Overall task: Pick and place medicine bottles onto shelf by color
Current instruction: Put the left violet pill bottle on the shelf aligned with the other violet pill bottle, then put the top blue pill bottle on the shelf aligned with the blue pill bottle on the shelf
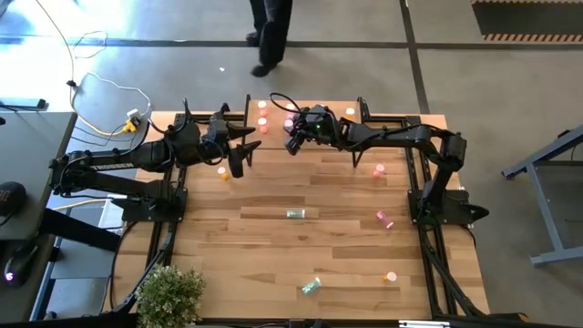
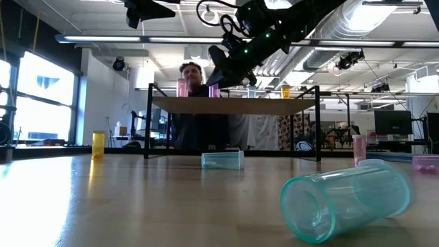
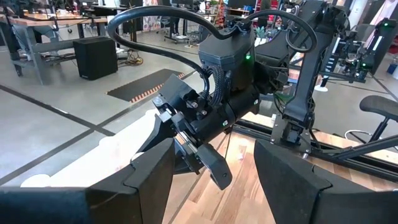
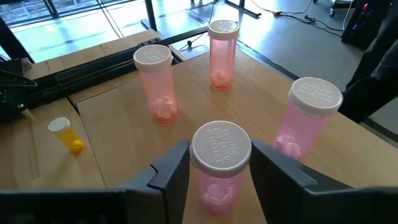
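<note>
Over the shelf: hung the right gripper [image 4: 221,171], above the back part of the table, at the board's pink end.
Between the fingers: stood a pink bottle [image 4: 219,167], upright, white cap up, its base on the shelf [image 4: 118,130].
Claw state: parted a little on each side of the cap; whether the pads touched the bottle could not be told, so grip or release left open.
Long axis: vertical, in line with the claw's way down and up; a straight lift off would suit it, judged from the stance.
Neighbours: three more pink bottles upright on the same board, one [image 4: 155,83] beside another [image 4: 222,55] farther ahead, a third [image 4: 306,118] near at the side; all apart from the fingers, but near enough to be knocked by a sideways pull.
Off the shelf: stood an orange bottle [image 4: 67,134] upright on the tabletop just beyond the board's edge.
Still loose on the table: a teal bottle [image 1: 295,213] near the middle, lying down; a pink one [image 1: 384,219] toward the right arm's base; another teal [image 1: 311,286] and an orange [image 1: 391,276] near the front edge.
Left gripper [image 1: 239,155]: about half open, empty, hovering beside the shelf's left end, facing the right arm.
Nearer arm: right for the pink one by its base; the middle teal bottle about equally placed, judged from above.
</note>
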